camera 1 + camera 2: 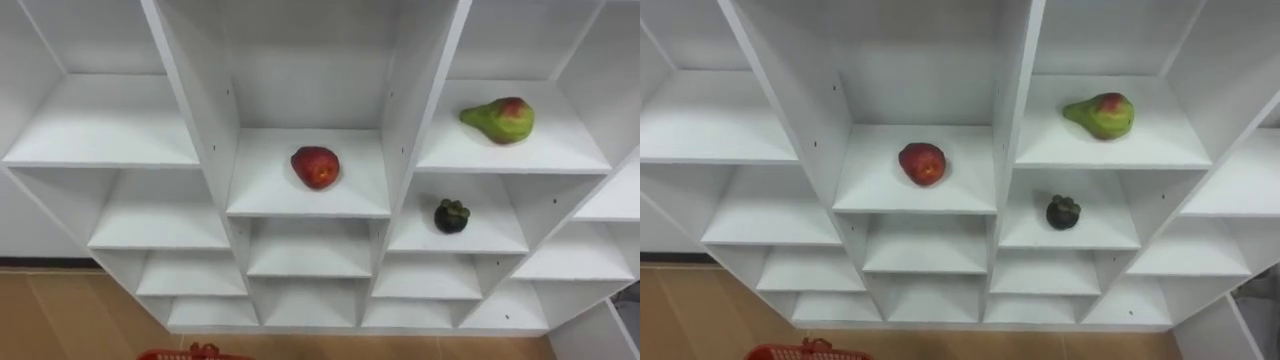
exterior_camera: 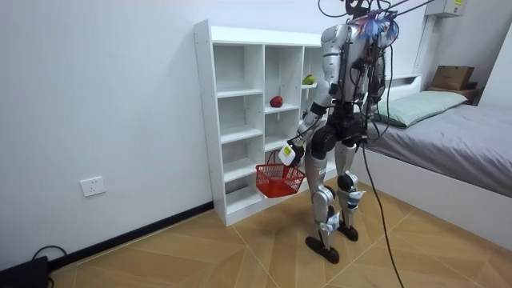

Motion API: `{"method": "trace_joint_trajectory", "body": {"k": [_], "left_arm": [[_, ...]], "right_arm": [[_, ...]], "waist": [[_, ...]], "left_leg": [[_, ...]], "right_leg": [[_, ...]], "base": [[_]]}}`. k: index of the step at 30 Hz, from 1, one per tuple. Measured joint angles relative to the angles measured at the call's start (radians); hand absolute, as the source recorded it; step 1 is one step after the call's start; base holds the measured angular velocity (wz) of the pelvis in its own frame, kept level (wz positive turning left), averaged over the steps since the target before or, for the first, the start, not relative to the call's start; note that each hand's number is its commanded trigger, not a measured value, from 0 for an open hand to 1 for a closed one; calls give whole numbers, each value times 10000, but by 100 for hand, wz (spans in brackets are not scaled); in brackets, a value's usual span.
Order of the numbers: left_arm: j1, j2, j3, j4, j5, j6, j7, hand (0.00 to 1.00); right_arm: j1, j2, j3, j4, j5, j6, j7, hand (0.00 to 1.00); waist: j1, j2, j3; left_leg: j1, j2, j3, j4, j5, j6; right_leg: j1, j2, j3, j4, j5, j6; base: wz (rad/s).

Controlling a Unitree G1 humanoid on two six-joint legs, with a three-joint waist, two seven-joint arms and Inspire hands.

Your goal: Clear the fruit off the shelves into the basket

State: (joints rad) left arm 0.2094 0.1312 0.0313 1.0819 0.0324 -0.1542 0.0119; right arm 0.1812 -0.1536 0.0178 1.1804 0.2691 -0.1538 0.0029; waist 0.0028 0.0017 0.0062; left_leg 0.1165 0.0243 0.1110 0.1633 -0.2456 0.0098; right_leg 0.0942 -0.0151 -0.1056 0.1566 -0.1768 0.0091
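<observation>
A red apple (image 1: 315,167) lies at the centre of the left eye view, on a middle-column shelf of the white open-fronted closet (image 1: 200,110). A green pear with a red blush (image 1: 499,120) rests on its side in the upper right of the frame, one column over and one shelf higher. Directly under the pear's shelf sits a dark mangosteen (image 1: 451,216). All three fruits are well apart, each in its own compartment. The bare shelves are plain white board.

At the lower left edge of the eye views, the rim of a red basket (image 1: 190,353) shows above the herringbone wood floor (image 1: 60,310).

The room view takes in the robot standing upright at the closet, facing it. Its left hand (image 2: 290,153) is clamped on the basket's handle, and the basket hangs at thigh height just in front of the lower shelves. A white wall (image 2: 96,88) with a socket (image 2: 93,186) runs along the left of that frame. A grey-covered bed (image 2: 456,144) with a pale green pillow (image 2: 420,104) fills the right, and a cardboard box (image 2: 452,78) sits behind it.
</observation>
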Motion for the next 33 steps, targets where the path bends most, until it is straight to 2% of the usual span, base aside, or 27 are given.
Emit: {"method": "trace_joint_trajectory", "body": {"k": [5,11,13,16,23,27,33], "left_arm": [[37,-12,48,-158,18,-63,25,100],[168,-2,44,-841,207,-180,131,100],[176,6,-23,-908,174,-306,232,100],[253,6,-257,-919,179,-412,243,100],[384,19,-366,-1359,170,-602,152,100],[491,33,-482,-1417,78,-708,153,100],[518,146,-760,-1375,-5,-710,-31,100]], "right_arm": [[336,20,-2,-1296,-82,-62,-19,0],[1070,37,-9,-4015,-550,-212,-276,0],[1560,33,-5,-5584,-415,-249,-391,0],[1824,75,17,-6812,-432,-563,-475,0],[2216,77,8,-8890,-508,-678,-544,0],[2437,70,69,-9902,-809,-857,-604,0],[2501,26,307,-11133,-1270,-862,-1001,0]], "waist": [[10,35,-35],[-44,-16,-69],[-127,-50,-67],[-291,-38,-60],[-380,17,-82],[-394,32,-131],[-485,3,-118]], "left_leg": [[-19,0,57,24,13,-7],[-40,9,300,48,14,-5],[35,14,362,49,13,-5],[111,26,484,14,11,-4],[132,28,629,-4,9,-1],[-34,37,790,4,10,-1],[-220,57,810,-8,11,1]], "right_leg": [[-114,14,129,50,0,0],[-292,9,226,171,1,2],[-293,14,273,166,1,3],[-285,39,390,168,18,15],[-459,54,557,292,41,24],[-759,76,734,435,51,25],[-924,112,754,482,81,5]], "base": [[-6],[-11],[-6],[-11],[-9],[-15],[-6]]}}
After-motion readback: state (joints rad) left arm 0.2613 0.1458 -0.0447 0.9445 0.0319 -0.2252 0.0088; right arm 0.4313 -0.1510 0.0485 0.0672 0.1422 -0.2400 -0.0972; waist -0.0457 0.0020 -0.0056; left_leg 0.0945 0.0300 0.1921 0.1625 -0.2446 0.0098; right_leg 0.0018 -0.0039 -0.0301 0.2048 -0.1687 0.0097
